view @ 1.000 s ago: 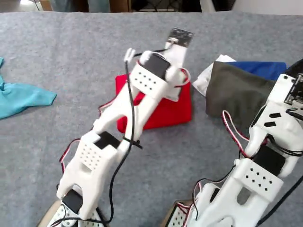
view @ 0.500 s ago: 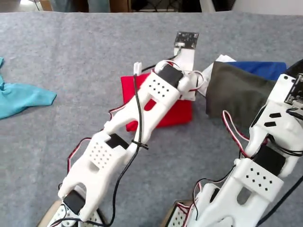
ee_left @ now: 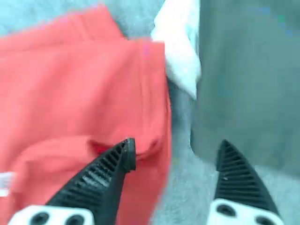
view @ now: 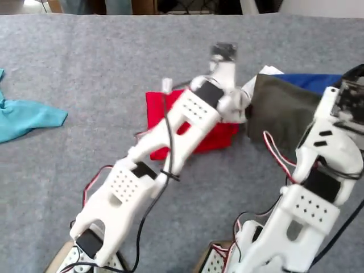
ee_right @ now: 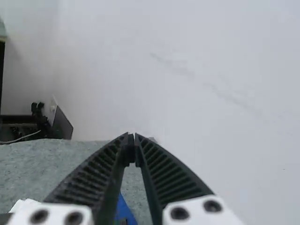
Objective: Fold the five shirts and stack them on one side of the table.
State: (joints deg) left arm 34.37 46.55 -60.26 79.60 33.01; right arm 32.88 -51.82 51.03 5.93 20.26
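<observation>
A folded red shirt [view: 156, 108] lies mid-table, its right edge close to a stack at the right. There a dark grey shirt [view: 278, 108] lies on top of a white shirt [view: 248, 91] and a blue shirt [view: 315, 81]. My left arm [view: 193, 114] stretches over the red shirt. My left gripper [ee_left: 176, 157] is open and straddles the gap: one fingertip [ee_left: 123, 152] is over the red shirt [ee_left: 70, 93], the other over the grey shirt [ee_left: 248, 70]. My right gripper [ee_right: 131, 140] is shut and empty, raised and facing a pale wall. A teal shirt [view: 25, 116] lies unfolded at the far left.
The grey felt table [view: 102, 51] has open room at the back and between the teal and red shirts. My right arm [view: 324, 170] rises over the front right, next to the stack. Dark furniture stands beyond the far edge.
My left arm has swung right, from over the red shirt's middle to its edge by the stack, and the red shirt has slid slightly that way. The right arm has shifted a little left.
</observation>
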